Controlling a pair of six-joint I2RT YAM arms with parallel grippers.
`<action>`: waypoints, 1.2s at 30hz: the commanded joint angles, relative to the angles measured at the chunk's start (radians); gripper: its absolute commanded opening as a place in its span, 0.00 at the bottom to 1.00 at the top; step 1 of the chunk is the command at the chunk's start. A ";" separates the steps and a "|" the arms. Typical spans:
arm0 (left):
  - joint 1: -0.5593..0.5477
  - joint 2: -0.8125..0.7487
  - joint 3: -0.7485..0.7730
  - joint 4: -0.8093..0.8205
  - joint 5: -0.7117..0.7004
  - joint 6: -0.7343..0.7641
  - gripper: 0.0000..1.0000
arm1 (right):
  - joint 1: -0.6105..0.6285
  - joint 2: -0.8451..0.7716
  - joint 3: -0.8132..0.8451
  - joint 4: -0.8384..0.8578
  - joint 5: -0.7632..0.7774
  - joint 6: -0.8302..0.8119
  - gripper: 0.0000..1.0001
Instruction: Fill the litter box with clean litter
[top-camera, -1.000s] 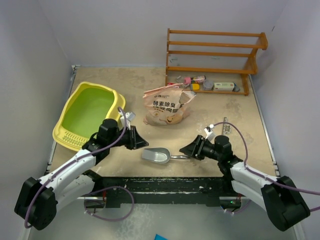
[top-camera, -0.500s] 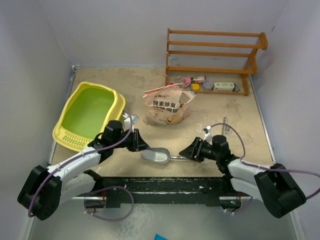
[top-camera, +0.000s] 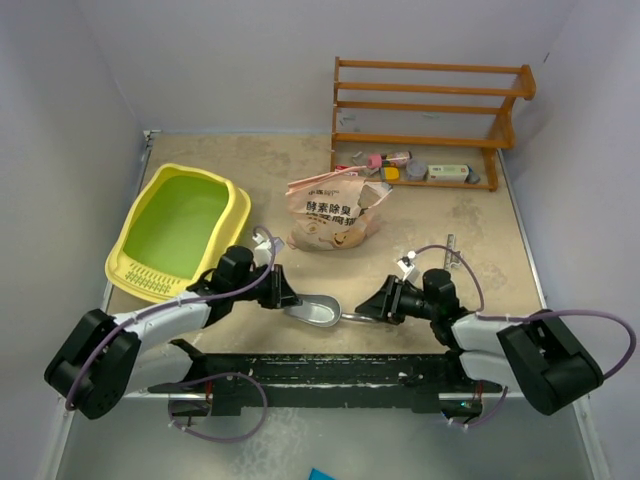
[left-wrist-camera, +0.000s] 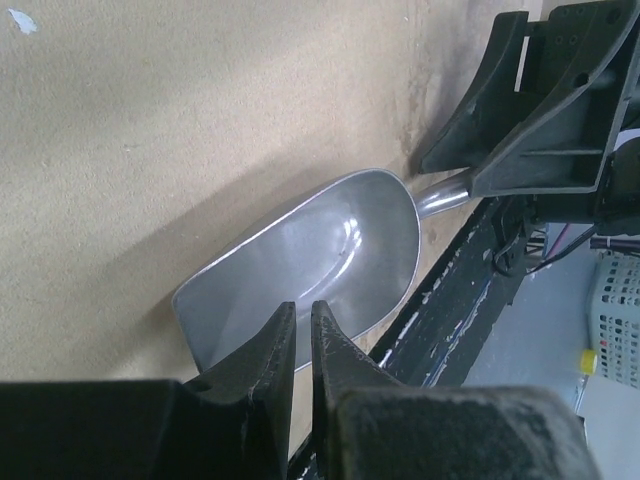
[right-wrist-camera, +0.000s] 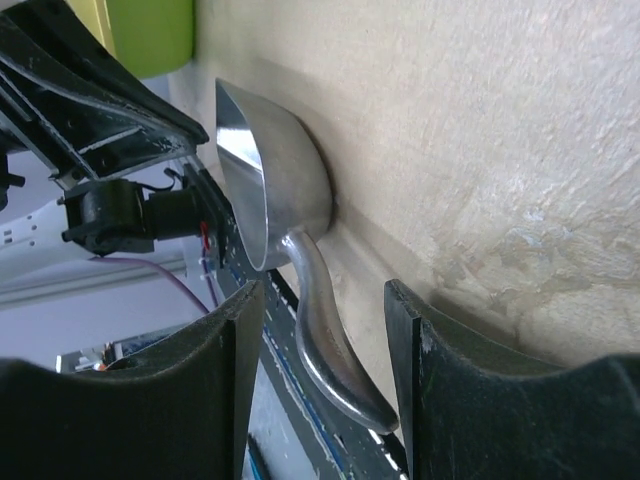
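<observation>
A silver metal scoop (top-camera: 315, 309) lies on the sandy table (top-camera: 450, 215) between the two pincers. Its bowl is just in front of the left pincer (top-camera: 285, 298). Its handle runs between the fingers of the right pincer (top-camera: 372, 305), with a gap on each side. Farther away from both pincers sits a peach-pink bag (top-camera: 335, 215) with a cat picture and black characters; its top is crumpled. Well beyond the right pincer, a wooden rack (top-camera: 420, 140) carries several small things (top-camera: 405, 168) on its lowest shelf.

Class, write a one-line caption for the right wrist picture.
Open right gripper straddling the handle of a metal scoop lying on the tabletop, litter box corner behind.
</observation>
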 joint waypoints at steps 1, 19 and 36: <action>-0.018 0.030 -0.009 0.089 -0.014 -0.010 0.14 | -0.001 0.037 0.032 0.019 -0.070 -0.025 0.54; -0.103 0.185 0.021 0.180 -0.062 -0.008 0.14 | 0.001 0.096 0.074 0.007 -0.171 -0.056 0.54; -0.234 0.385 0.094 0.331 -0.097 -0.050 0.14 | 0.007 0.126 0.159 0.029 -0.090 -0.058 0.50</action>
